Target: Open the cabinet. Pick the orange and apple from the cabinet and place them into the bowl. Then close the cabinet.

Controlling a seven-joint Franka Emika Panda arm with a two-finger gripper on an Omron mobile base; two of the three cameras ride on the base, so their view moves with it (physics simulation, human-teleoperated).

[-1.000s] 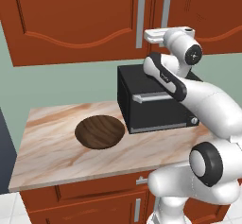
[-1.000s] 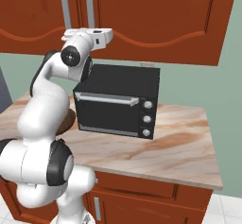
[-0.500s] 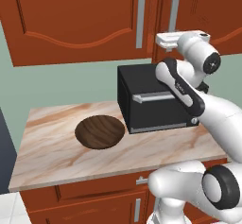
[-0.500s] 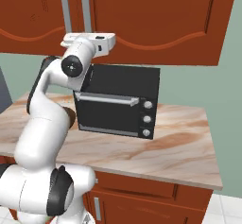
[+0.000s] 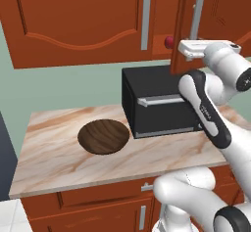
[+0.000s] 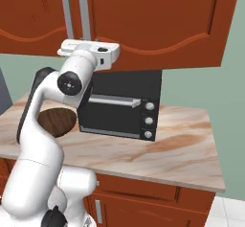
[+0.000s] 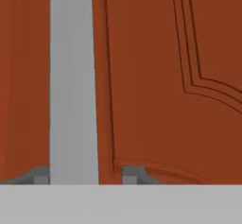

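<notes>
The cabinet (image 5: pixel 73 20) hangs above the counter (image 5: pixel 59 152), its right door (image 5: pixel 206 25) swung partly out, and the apple (image 5: pixel 169 42) shows in the gap. The gripper (image 7: pixel 86 176) sits at that door's handle (image 7: pixel 73 76), fingertips (image 7: pixel 41 176) either side of the bar, slightly apart. Below the cabinet, the bowl (image 5: pixel 103 136) rests left of the microwave (image 5: pixel 157 104)

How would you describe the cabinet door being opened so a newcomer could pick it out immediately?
Start at the reddish-brown wall cabinet above the marble counter. Of its two doors, take the right door, directly above the black microwave. Unlike its flush neighbour it stands ajar, revealing a small dark-red apple in the gap, and the tool straddles its grey bar handle.
</notes>
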